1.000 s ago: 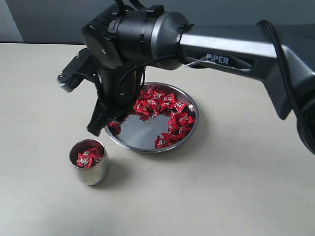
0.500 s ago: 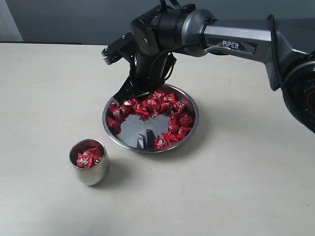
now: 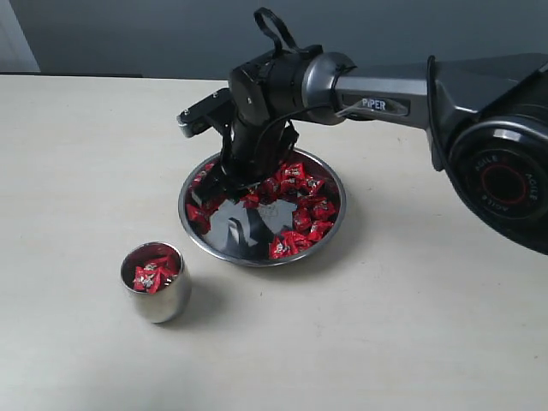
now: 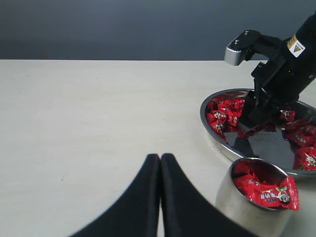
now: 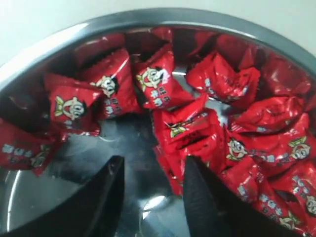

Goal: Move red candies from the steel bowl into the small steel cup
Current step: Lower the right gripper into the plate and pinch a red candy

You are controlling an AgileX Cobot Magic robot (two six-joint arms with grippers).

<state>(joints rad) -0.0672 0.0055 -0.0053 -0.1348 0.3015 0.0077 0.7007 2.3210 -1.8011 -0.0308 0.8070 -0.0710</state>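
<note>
- Picking step: my right gripper (image 5: 154,165) sits low in the steel bowl (image 3: 257,261), jaws apart and empty — red candies (image 5: 158,81) just beside one finger.
- Next: close on one candy, then lift it to the small steel cup (image 3: 158,300).

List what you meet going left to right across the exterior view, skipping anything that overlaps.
The small polished steel cup with red foil-wrapped candies inside → wide shallow steel bowl holding more of them → black round arm joint at the right edge.
</note>
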